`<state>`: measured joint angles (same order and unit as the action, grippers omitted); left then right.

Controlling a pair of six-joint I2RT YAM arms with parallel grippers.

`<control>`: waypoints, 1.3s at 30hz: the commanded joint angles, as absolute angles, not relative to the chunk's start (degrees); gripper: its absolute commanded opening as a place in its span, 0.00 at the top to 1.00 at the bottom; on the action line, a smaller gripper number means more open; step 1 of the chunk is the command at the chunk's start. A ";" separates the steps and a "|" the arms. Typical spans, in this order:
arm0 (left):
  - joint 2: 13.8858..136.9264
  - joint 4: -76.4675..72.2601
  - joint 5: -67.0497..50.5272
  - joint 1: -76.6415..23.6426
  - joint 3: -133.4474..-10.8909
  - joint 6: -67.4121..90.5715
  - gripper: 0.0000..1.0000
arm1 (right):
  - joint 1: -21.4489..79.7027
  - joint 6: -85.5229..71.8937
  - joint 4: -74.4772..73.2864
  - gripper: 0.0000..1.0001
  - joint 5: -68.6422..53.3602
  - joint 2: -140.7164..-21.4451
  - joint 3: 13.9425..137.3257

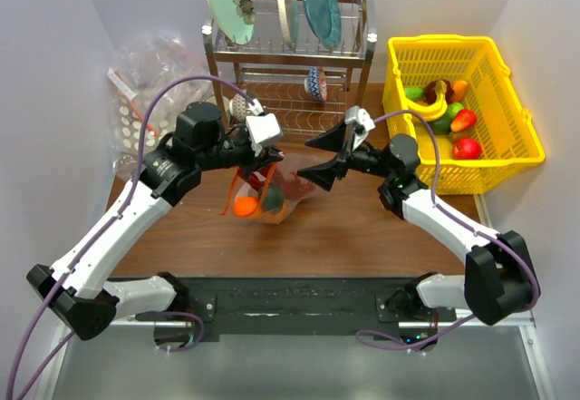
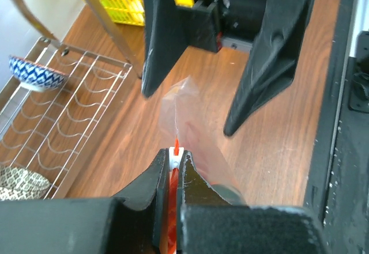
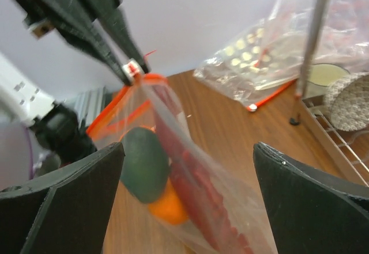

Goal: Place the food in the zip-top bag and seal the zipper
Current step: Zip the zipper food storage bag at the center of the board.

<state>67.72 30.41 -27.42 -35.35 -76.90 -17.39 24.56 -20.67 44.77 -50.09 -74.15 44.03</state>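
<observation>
The zip-top bag (image 1: 272, 193) hangs from its top edge just above the table. Inside it are the orange (image 1: 245, 206), the dark green fruit (image 1: 274, 200) and the red lobster (image 3: 199, 193). My left gripper (image 1: 268, 153) is shut on the zipper (image 2: 174, 148), pinching the red-and-white strip at one end. My right gripper (image 1: 304, 159) is open just right of the bag. In the right wrist view its fingers (image 3: 63, 202) stand wide on either side of the bag (image 3: 230, 208) without touching it. The green fruit (image 3: 144, 165) and the orange (image 3: 167, 208) show through the plastic.
A heap of clear dotted bags (image 1: 145, 92) lies at the back left. A metal dish rack (image 1: 290, 73) with plates and small bowls stands behind the bag. A yellow basket (image 1: 521, 141) of toy fruit sits at the right.
</observation>
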 commanded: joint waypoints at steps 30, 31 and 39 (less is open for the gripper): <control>69.00 32.53 -32.71 -36.21 -78.49 -22.68 1.00 | 31.11 9.69 10.79 1.00 -60.65 -78.40 63.56; 68.04 31.39 -31.39 -36.12 -77.53 -21.89 1.00 | 30.94 7.49 16.12 1.00 -59.95 -77.79 62.76; 62.93 23.47 -25.49 -35.24 -68.47 -18.02 1.00 | 27.07 -15.20 38.58 1.00 -51.86 -76.46 55.64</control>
<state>65.87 27.81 -28.47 -36.01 -70.35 -20.53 29.91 -3.07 23.18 -58.15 -79.22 56.53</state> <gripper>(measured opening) 0.062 0.007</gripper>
